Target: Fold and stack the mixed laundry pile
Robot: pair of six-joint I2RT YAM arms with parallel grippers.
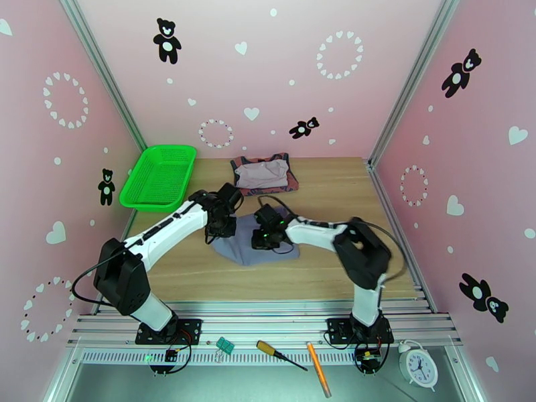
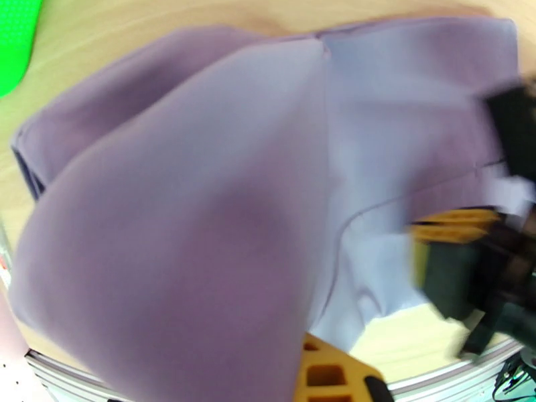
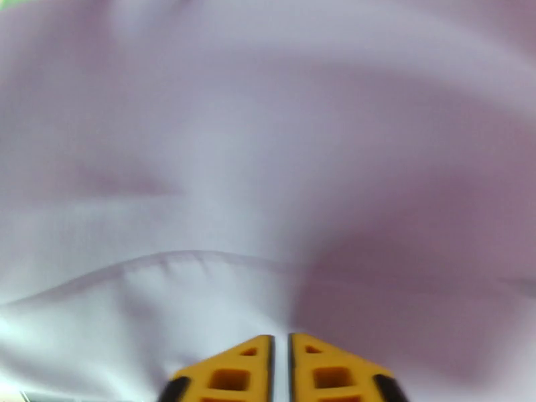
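Observation:
A blue-grey piece (image 1: 249, 248) lies crumpled at the table's middle. Both grippers sit on it. My left gripper (image 1: 222, 227) is at its left edge; in the left wrist view the cloth (image 2: 201, 216) bulges up over one yellow finger (image 2: 328, 378) and hides the other, so it looks shut on the fabric. My right gripper (image 1: 265, 237) is on the cloth's middle, and its yellow fingers (image 3: 234, 373) are pressed together on a fold (image 3: 268, 195). At the back lies a flat stack: the pale grey-lilac shirt (image 1: 262, 173) on the rust-red top (image 1: 289, 185).
A bright green mesh basket (image 1: 159, 177) stands at the back left, near the left arm's elbow. Bare wood (image 1: 321, 276) lies in front of the cloth. On the front rail are a screwdriver (image 1: 281, 354), an orange pen (image 1: 318, 368), green clips (image 1: 225, 345) and a clock (image 1: 420, 366).

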